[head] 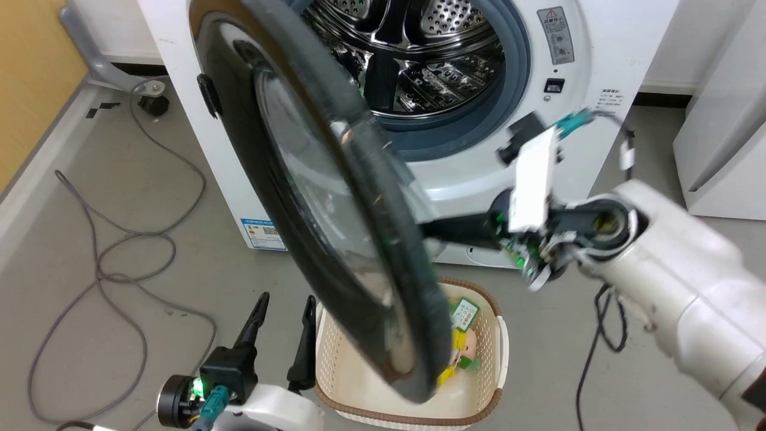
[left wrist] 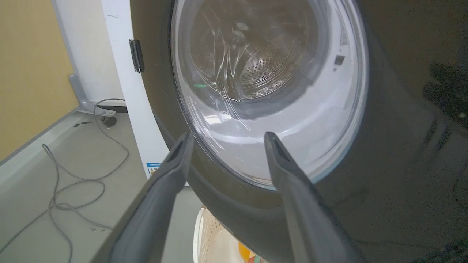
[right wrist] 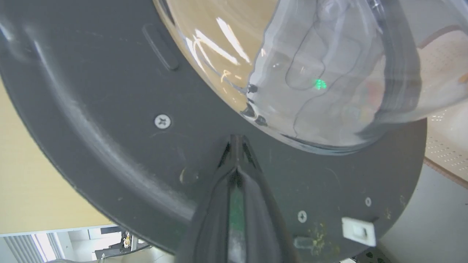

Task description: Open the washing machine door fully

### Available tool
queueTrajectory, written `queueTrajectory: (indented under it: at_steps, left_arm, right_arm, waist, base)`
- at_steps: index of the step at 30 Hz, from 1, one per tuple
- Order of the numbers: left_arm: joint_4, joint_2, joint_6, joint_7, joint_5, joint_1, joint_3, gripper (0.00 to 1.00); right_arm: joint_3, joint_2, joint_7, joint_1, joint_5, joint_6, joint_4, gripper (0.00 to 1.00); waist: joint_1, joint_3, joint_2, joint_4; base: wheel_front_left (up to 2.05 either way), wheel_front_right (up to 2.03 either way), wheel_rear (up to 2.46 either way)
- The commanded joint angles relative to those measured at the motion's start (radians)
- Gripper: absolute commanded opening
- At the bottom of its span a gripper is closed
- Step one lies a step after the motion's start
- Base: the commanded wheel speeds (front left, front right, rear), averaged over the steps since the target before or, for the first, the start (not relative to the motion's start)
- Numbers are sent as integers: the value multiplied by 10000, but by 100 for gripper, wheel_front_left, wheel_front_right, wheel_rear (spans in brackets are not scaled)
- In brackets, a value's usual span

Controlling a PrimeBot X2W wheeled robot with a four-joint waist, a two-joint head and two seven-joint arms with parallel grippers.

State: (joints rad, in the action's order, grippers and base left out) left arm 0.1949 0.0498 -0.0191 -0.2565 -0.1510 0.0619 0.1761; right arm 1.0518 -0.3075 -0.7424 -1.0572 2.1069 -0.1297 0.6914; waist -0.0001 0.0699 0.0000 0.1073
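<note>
The washing machine [head: 598, 42] stands ahead with its steel drum [head: 419, 54] exposed. The washing machine door [head: 287, 197] hangs partly swung out, hinged on the left and seen nearly edge-on. My right gripper [head: 428, 230] is shut, its tips pressed against the door's dark grey inner rim [right wrist: 109, 109] just below the clear glass bowl [right wrist: 321, 73]; the right gripper [right wrist: 237, 140] holds nothing. My left gripper [head: 284, 314] is open and low, in front of the door's glossy black front [left wrist: 402, 128]. The left gripper [left wrist: 226, 137] stays apart from the door.
A cream laundry basket [head: 482, 383] with small items sits on the floor under the door's free edge. Grey cables [head: 119, 251] loop across the floor at left. A white appliance [head: 724, 149] stands at right, a yellow wall [head: 30, 72] at left.
</note>
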Motion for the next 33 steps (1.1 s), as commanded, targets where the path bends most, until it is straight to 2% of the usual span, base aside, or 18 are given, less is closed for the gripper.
queueTrajectory:
  at_steps: [1,12,14,17,18,19,20,24,29,33]
  left_arm:
    - [13,28,23,-53,63,-90,-41,100]
    - [90,15,46,-53,99,-115,-65,100]
    - [104,14,47,-53,101,-109,-69,100]
    - [119,12,53,-53,107,-123,-90,100]
    - [118,12,49,-53,108,-131,-100,100]
    - [115,11,45,-53,105,-136,-113,100]
    - [111,11,38,-53,99,-152,-132,100]
    - [108,9,43,-53,108,-194,-161,100]
    - [155,8,68,-53,154,-223,-210,100]
    - [207,13,96,-53,211,-291,-301,100]
  right_arm:
    - [70,-15,48,211,98,-10,-151,0]
    - [1075,-486,1047,620,749,-10,-2206,0]
    - [1074,-598,1584,709,799,-10,-2466,0]
    - [836,-706,3213,994,387,-10,-2725,0]
    - [662,-708,3895,1164,293,-10,-2768,35]
    - [464,-699,4548,1356,219,-10,-2837,94]
    - [269,-681,5076,1595,230,-10,-2941,100]
    - [-512,-843,6925,2733,-12,-10,-3827,100]
    - [-1147,-1450,9297,4424,-870,-10,-4798,100]
    - [-1773,-1878,10007,5695,-1765,-10,-4828,100]
  waist:
    - [1,2,0,-4]
    - [1,14,0,-23]
    - [1,-2,0,-45]
    - [1,-51,0,-88]
    - [1,-54,0,-116]
    - [1,-70,0,-144]
    - [1,-81,0,-185]
    - [1,-90,0,-311]
    - [1,-175,0,-428]
    - [1,-298,0,-524]
  base:
    - [0,0,0]
    - [0,0,0]
    - [0,0,0]
    - [0,0,0]
    - [0,0,0]
    - [0,0,0]
    - [0,0,0]
    - [0,0,0]
    - [0,0,0]
    - [0,0,0]
